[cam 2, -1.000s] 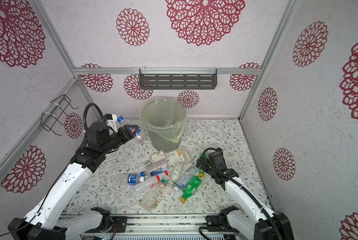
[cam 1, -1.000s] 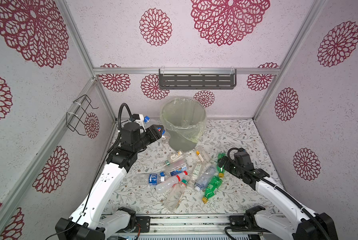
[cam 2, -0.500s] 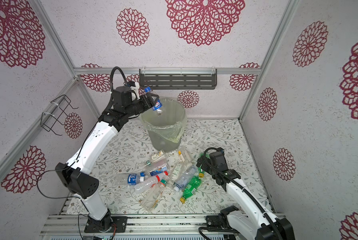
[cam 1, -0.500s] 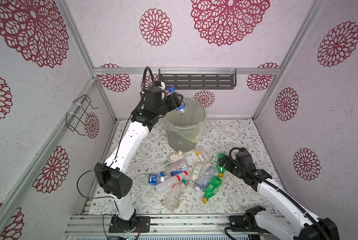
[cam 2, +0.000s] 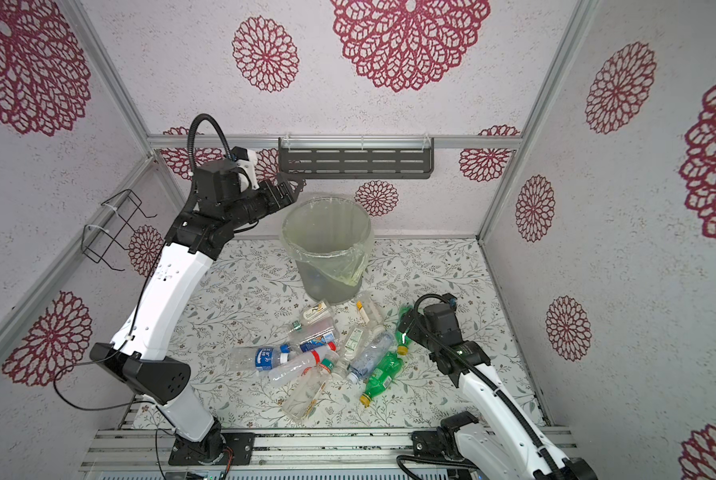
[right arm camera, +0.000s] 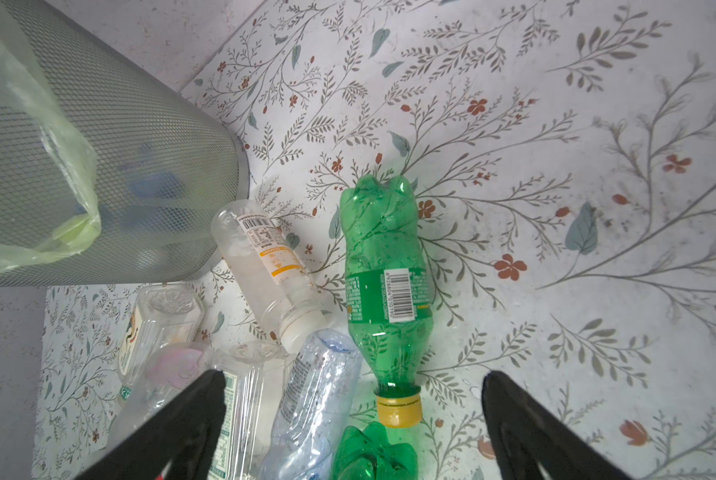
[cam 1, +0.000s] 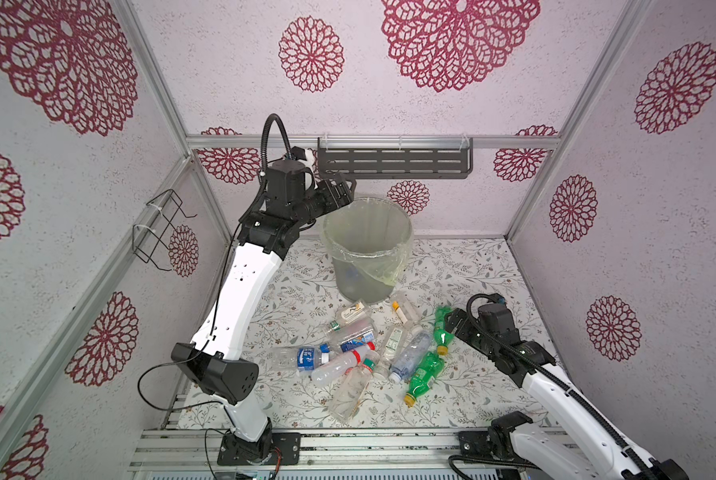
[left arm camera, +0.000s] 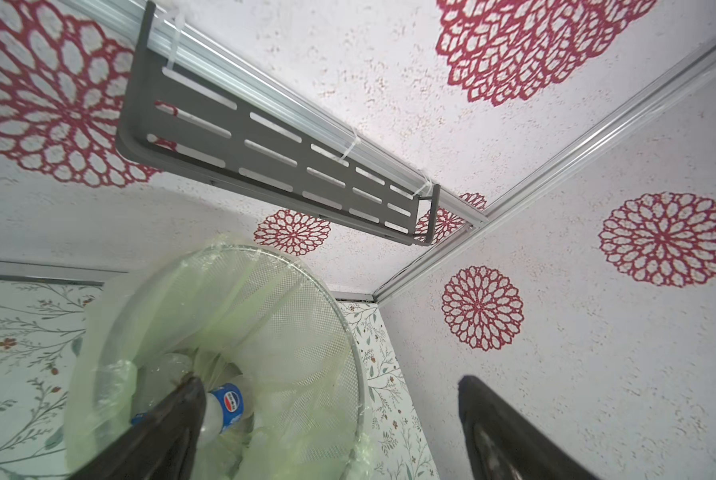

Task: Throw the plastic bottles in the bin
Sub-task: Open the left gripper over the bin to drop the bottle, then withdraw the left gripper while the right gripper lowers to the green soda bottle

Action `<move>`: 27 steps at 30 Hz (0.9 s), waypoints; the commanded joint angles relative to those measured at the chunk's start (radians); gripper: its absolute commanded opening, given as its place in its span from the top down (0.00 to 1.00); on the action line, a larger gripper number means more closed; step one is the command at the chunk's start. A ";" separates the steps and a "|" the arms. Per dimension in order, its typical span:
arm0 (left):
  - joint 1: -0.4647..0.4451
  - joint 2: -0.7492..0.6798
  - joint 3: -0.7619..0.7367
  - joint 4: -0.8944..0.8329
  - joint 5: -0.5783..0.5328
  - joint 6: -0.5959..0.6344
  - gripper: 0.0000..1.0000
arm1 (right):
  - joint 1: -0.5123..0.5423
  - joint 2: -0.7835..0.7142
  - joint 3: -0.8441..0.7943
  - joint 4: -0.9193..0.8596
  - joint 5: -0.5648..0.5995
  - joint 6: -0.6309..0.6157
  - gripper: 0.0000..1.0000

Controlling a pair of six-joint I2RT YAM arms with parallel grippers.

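The bin (cam 1: 360, 278) (cam 2: 327, 274), grey mesh with a yellowish liner, stands at the back middle. My left gripper (cam 1: 339, 193) (cam 2: 285, 191) hangs open over its back-left rim with nothing between its fingers. In the left wrist view that gripper (left arm camera: 329, 382) looks down into the bin (left arm camera: 348, 332), where a clear bottle with a blue label (left arm camera: 227, 409) lies. Several plastic bottles (cam 1: 348, 353) lie in a heap in front of the bin. My right gripper (cam 1: 452, 324) (right arm camera: 354, 378) stands open low over a green bottle (right arm camera: 385, 257) (cam 1: 441, 332); a second green bottle (cam 1: 425, 370) lies beside it.
A dark slotted shelf (cam 1: 393, 162) is fixed to the back wall just above the bin and close to the left gripper. A black wire rack (cam 1: 157, 228) hangs on the left wall. Patterned walls close in three sides; a metal rail (cam 1: 348, 440) runs along the front.
The left arm swung up from beside the bin at the left to above the bin. Its jaws opened and the blue-labelled bottle dropped into the bin. The right arm barely moved.
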 commanded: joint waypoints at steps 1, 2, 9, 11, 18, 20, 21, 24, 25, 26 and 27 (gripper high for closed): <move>0.003 -0.060 -0.033 -0.042 -0.007 0.133 0.03 | -0.005 0.014 0.038 -0.029 0.037 -0.037 0.01; 0.003 -0.065 -0.035 -0.054 -0.012 0.134 0.03 | -0.005 0.017 0.040 -0.029 0.033 -0.043 0.01; 0.048 -0.165 -0.263 0.016 0.048 0.117 0.03 | -0.006 0.049 0.050 -0.003 -0.003 -0.059 0.01; 0.060 -0.191 -0.311 0.034 0.046 0.098 0.03 | -0.007 0.058 0.060 -0.012 0.000 -0.071 0.01; 0.072 -0.344 -0.565 0.077 -0.005 0.068 0.03 | -0.007 0.095 0.074 -0.021 -0.005 -0.106 0.01; 0.072 -0.375 -0.600 0.069 -0.012 0.063 0.03 | -0.009 0.105 0.073 -0.016 -0.011 -0.107 0.01; 0.072 -0.392 -0.622 0.056 -0.021 0.062 0.03 | -0.009 0.116 0.071 -0.009 -0.020 -0.107 0.01; 0.073 -0.427 -0.671 0.046 -0.032 0.061 0.03 | -0.010 0.146 0.077 -0.004 -0.038 -0.117 0.01; 0.074 -0.436 -0.685 0.044 -0.037 0.059 0.03 | -0.011 0.156 0.080 -0.005 -0.041 -0.118 0.01; 0.073 -0.437 -0.687 0.044 -0.037 0.058 0.03 | -0.012 0.158 0.080 -0.005 -0.042 -0.119 0.01; 0.073 -0.448 -0.701 0.043 -0.039 0.056 0.03 | -0.012 0.164 0.081 -0.003 -0.045 -0.120 0.01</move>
